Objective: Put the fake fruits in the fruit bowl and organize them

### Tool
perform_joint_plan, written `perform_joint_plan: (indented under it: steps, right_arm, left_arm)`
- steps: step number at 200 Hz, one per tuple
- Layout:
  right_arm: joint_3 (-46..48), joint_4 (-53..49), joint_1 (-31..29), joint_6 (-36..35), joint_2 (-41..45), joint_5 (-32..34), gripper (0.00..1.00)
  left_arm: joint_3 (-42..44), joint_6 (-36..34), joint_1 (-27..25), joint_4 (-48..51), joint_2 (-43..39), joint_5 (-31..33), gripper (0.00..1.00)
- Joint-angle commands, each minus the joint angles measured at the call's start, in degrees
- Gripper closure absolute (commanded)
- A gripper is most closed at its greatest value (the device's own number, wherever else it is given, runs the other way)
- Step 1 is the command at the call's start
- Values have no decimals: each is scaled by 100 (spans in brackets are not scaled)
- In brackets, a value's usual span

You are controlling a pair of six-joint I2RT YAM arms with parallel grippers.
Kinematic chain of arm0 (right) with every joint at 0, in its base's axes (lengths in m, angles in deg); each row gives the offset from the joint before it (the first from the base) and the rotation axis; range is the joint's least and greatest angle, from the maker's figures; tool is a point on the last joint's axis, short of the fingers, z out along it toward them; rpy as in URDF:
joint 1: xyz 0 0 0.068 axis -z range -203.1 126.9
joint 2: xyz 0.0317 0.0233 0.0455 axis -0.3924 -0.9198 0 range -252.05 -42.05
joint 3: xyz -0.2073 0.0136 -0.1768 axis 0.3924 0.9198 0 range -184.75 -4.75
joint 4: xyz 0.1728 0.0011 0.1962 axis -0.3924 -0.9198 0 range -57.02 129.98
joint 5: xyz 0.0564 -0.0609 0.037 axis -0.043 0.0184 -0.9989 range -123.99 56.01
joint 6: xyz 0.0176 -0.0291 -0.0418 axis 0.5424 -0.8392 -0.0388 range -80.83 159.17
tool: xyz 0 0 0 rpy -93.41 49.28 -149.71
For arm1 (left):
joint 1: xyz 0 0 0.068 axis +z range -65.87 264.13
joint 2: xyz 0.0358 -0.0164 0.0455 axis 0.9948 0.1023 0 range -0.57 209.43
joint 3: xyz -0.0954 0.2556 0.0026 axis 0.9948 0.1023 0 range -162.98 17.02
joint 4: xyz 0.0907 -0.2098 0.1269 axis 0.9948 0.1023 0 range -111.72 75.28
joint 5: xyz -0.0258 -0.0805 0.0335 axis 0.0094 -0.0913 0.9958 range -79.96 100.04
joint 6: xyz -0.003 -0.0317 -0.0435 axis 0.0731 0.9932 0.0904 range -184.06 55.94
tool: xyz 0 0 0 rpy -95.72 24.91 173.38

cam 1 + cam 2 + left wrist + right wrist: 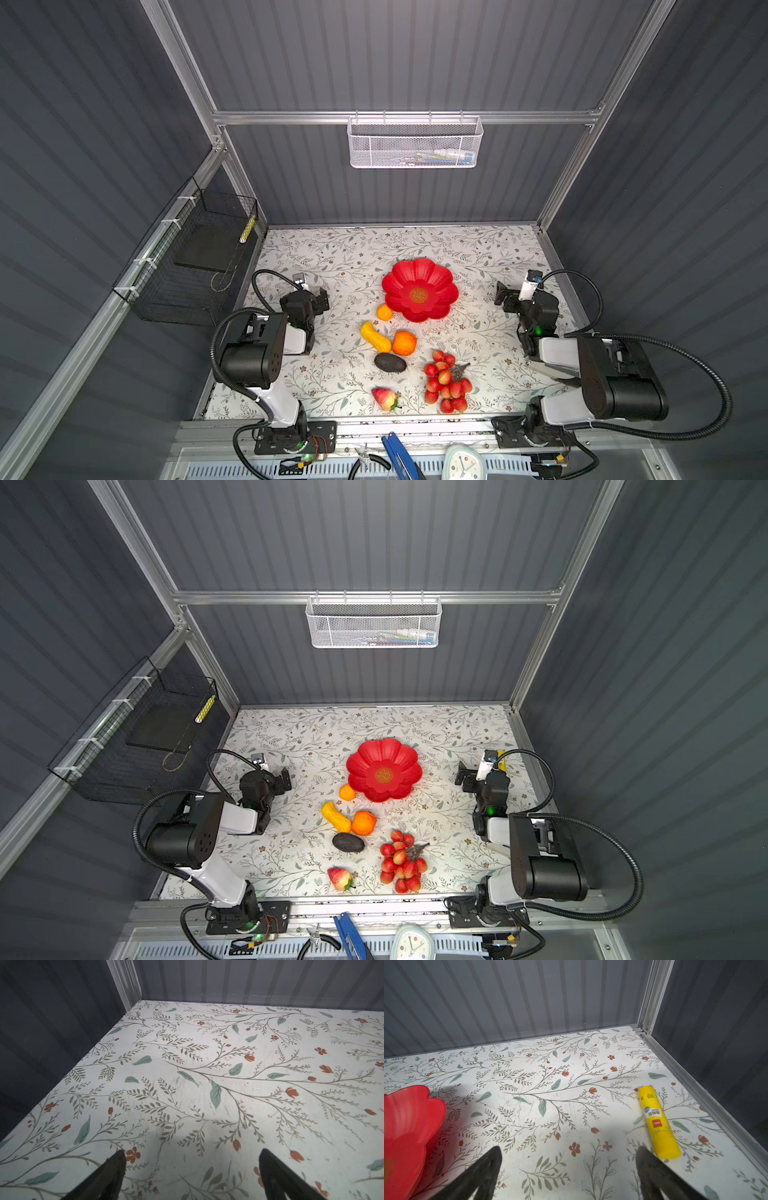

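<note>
The fruit bowl (pixel 415 1118), at the left edge of the right wrist view, is glossy red plastic with soft highlights on its ribbed petals. The table (pixel 158 1068) wears a matt printed floral sheet, scuffed and faintly scratched. The yellow tube (pixel 658 1126), lower right in the right wrist view, is smooth plastic with a printed label. In a top view the white mesh basket (pixel 395 145), upper centre, is white-coated perforated metal, and the black wire basket (pixel 178 299), at left, is thin dark wire. The frame rails (pixel 291 117) are bare silvery metal. The dark oval (pixel 390 362) seems matt, perhaps rough, but it is too small to be sure.
</note>
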State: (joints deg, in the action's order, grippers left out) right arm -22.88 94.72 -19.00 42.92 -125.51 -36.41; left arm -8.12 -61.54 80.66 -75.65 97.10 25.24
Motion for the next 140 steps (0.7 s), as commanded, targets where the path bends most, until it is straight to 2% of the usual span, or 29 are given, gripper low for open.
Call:
perform_joint_plan:
  steps: [1,140]
  right_arm:
    - [-77,46,21,-67,-10,-20,1]
    - [-85,29,38,-83,-17,-134,1]
  left_arm:
    - [-96,-121,-31,6,59,80,0]
    - [-79,-103,-32,-5,37,38,0]
